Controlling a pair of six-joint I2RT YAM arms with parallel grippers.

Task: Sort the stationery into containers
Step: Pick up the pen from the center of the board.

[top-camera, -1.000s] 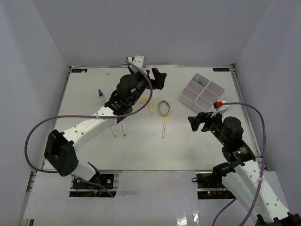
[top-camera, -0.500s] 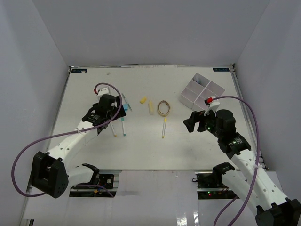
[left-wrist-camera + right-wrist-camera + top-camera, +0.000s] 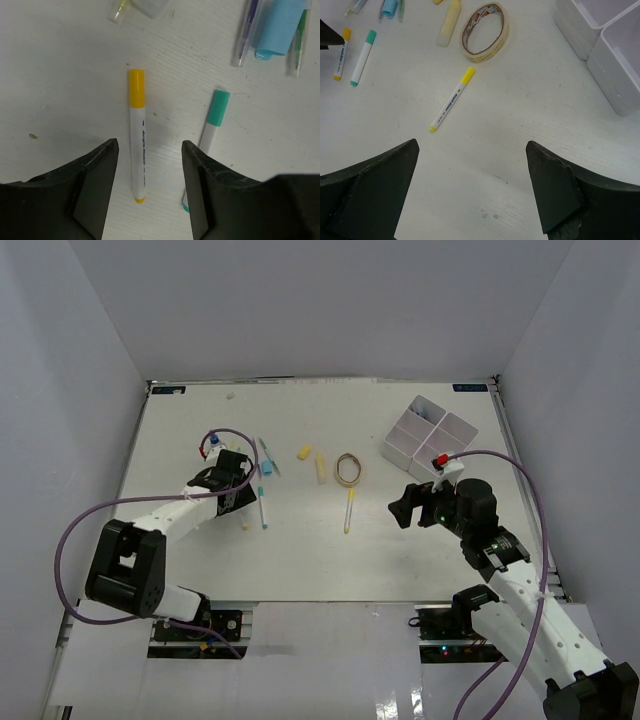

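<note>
Yellow-capped, the white marker (image 3: 136, 135) lies flat toward the table's left edge. The left gripper (image 3: 149, 150) has swung back from the table's middle and dropped over it. Its jaws have narrowed to straddle it, not yet touching and holding nothing, so a pick looks imminent. A teal-capped pen (image 3: 216, 110) lies just beside one finger and may get nudged. The tray (image 3: 400, 450) sits at the far right corner, well apart. The right gripper (image 3: 472, 145) hovers wide open and empty near a tape ring (image 3: 485, 30).
</note>
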